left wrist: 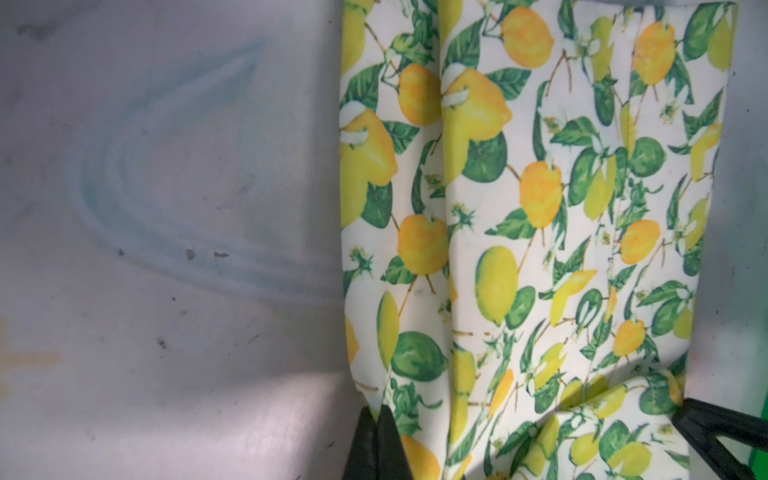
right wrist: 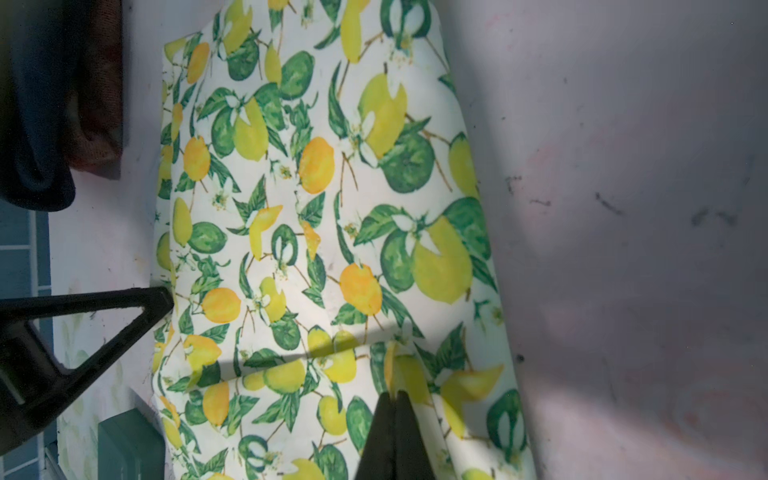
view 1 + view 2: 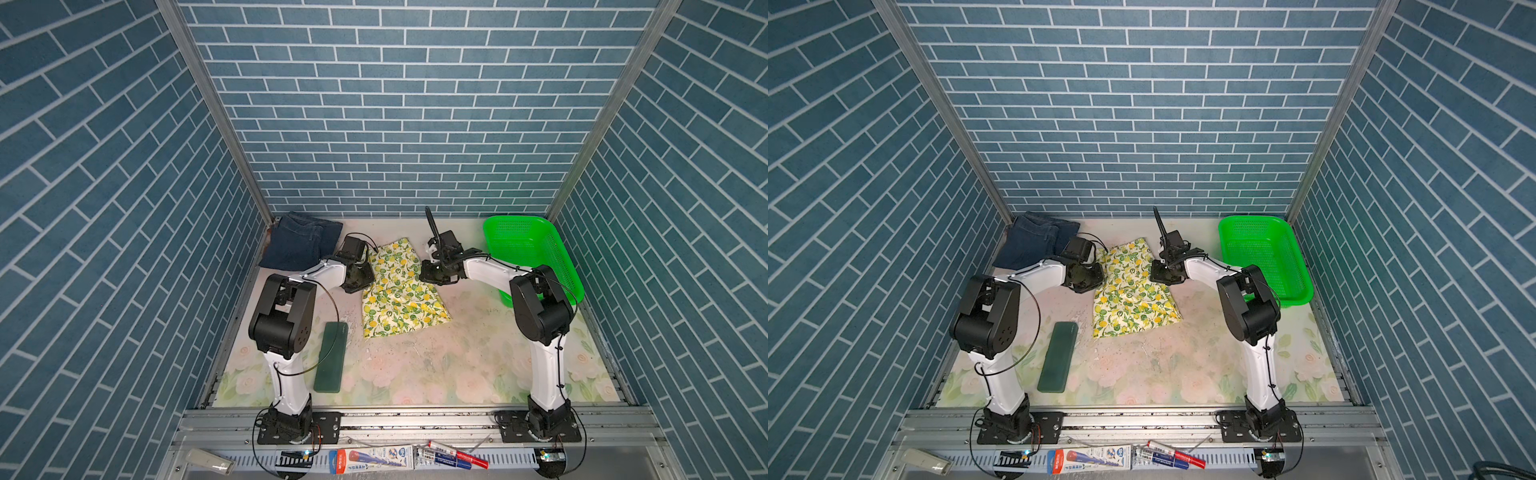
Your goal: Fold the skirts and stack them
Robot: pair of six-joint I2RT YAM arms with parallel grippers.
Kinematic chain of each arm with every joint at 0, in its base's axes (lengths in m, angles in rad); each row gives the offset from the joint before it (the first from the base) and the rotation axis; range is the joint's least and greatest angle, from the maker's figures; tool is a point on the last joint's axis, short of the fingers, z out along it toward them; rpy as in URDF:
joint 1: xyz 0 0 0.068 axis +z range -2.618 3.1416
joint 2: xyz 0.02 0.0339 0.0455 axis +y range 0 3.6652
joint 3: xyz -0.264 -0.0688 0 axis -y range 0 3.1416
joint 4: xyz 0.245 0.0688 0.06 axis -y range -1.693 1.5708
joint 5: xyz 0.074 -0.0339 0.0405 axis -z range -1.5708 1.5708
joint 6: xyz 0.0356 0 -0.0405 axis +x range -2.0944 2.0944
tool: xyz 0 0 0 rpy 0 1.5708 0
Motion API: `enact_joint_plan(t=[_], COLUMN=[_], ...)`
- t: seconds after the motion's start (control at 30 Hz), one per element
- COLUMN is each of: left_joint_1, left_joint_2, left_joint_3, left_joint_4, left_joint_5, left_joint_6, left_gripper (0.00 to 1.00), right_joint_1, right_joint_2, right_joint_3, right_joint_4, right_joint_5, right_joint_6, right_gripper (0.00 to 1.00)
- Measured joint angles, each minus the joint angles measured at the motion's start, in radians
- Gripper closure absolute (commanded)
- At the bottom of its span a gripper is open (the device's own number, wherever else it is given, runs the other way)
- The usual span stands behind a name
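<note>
Skirt positions, both top views: lemon-print skirt [image 3: 399, 291] lay spread on the floral table [image 3: 457, 365] at frame centre, with its narrow end toward the back wall and its wide hem toward the front. Denim skirt [image 3: 297, 245] sat folded in the back-left corner. In the right wrist view a rust-red edge of the plaid skirt [image 2: 97, 116] showed beneath the denim, so the denim lay on top of it.

Left gripper [image 1: 376, 419]: fingers pressed together with no gap, tips nipping the side edge of the lemon-print skirt, on its left side in the top views.

Right gripper [image 2: 395, 399]: fingers likewise closed tight, with a small ridge of the lemon-print cloth drawn up between the tips at the skirt's right edge.

The two grippers faced each other across the narrow upper part of the skirt. Each appeared as a black triangular finger in the other arm's wrist view.

Green mesh basket [image 3: 561, 266] stood in the back-right corner, well apart from the skirts. Dark green pad [image 3: 330, 357] lay left of centre, near the skirt's front-left corner but not touching it.

Writing: a blue, red and white printed packet [image 3: 370, 459] lay on the front rail at bottom centre, beside red and blue markers [image 3: 457, 455]. A mark reading "HB" could just be made out on the packet; the rest was too small to read
</note>
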Motion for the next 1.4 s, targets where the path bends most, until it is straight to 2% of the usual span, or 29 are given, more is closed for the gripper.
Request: enact_joint_plan(t=[0.17, 0.5, 0.57, 0.7, 0.77, 0.93, 1.17, 1.4], left_joint_1=[0.0, -0.001, -0.001, 0.003, 0.008, 0.027, 0.072, 0.093], left_joint_2=[0.005, 0.081, 0.095, 0.097, 0.097, 0.063, -0.055, -0.078], left_joint_3=[-0.018, 0.043, 0.075, 0.104, 0.104, 0.08, 0.016, 0.0], left_joint_4=[0.033, 0.039, 0.034, 0.033, 0.031, 0.024, 0.023, 0.029], left_joint_5=[0.027, 0.053, 0.054, 0.056, 0.057, 0.058, 0.065, 0.07], left_joint_6=[-0.037, -0.081, -0.08, -0.079, -0.077, -0.074, -0.074, -0.076], left_gripper=[1.0, 0.96, 0.91, 0.69, 0.62, 0.57, 0.55, 0.55], right_joint_1=[-0.018, -0.11, -0.129, -0.152, -0.149, -0.086, 0.083, 0.238], right_joint_2=[0.037, 0.089, 0.089, 0.077, 0.048, -0.106, -0.282, -0.294], right_joint_3=[0.034, 0.233, 0.256, 0.259, 0.226, 0.054, -0.134, -0.282], right_joint_4=[0.002, -0.021, -0.026, -0.03, -0.018, 0.021, 0.122, 0.231], right_joint_5=[0.0, 0.011, 0.014, 0.027, 0.029, 0.043, 0.08, 0.082], right_joint_6=[-0.003, -0.058, -0.071, -0.09, -0.094, -0.097, -0.093, -0.059], right_gripper=[1.0, 1.0, 1.0, 1.0, 1.0, 1.0, 1.0, 1.0])
